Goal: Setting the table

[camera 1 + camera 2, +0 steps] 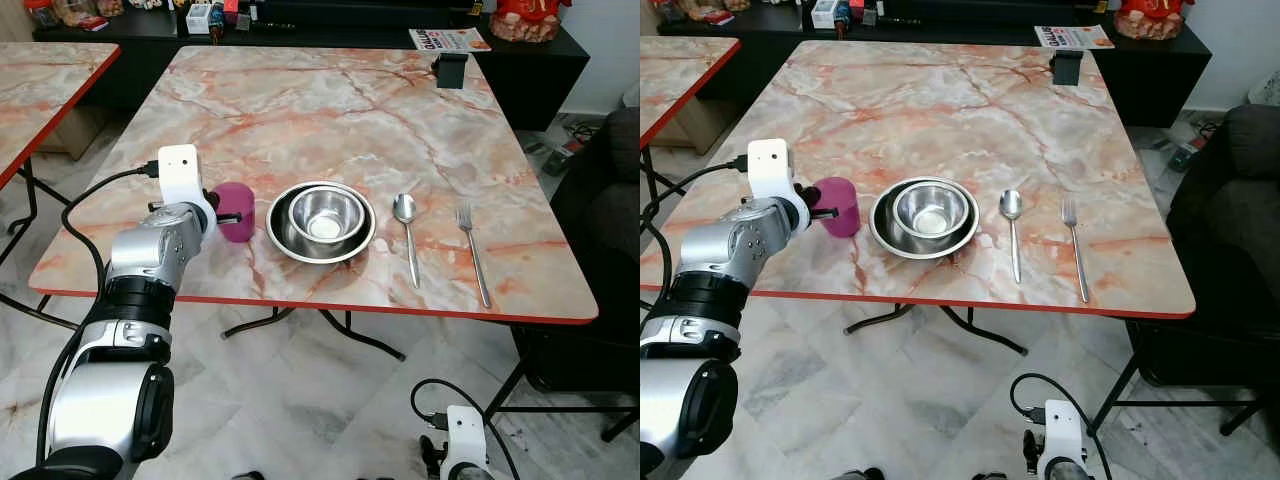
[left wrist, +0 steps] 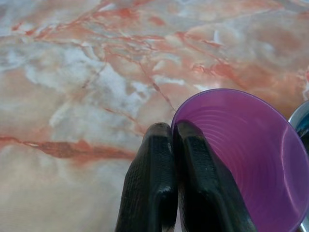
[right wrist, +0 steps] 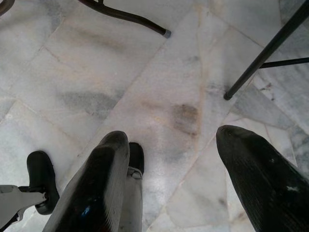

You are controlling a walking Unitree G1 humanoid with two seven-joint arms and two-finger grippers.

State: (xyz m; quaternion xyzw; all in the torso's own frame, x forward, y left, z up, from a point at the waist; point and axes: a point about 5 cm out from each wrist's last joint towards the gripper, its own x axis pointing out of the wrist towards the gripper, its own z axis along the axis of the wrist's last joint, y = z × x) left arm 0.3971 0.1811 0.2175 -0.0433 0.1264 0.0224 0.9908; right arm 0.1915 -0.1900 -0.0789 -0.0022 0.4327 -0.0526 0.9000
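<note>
Marble-top table (image 1: 330, 110), red edge; grey marble floor (image 1: 300, 400); black sideboard (image 1: 520, 70) behind.

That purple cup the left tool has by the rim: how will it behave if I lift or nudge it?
The purple cup looks like thin ribbed plastic, so probably light and a bit squashy. The left tool pinches just one wall at the rim, so it may swing or slip. It is tall and empty, so a nudge could tip it toward the steel bowl.
</note>
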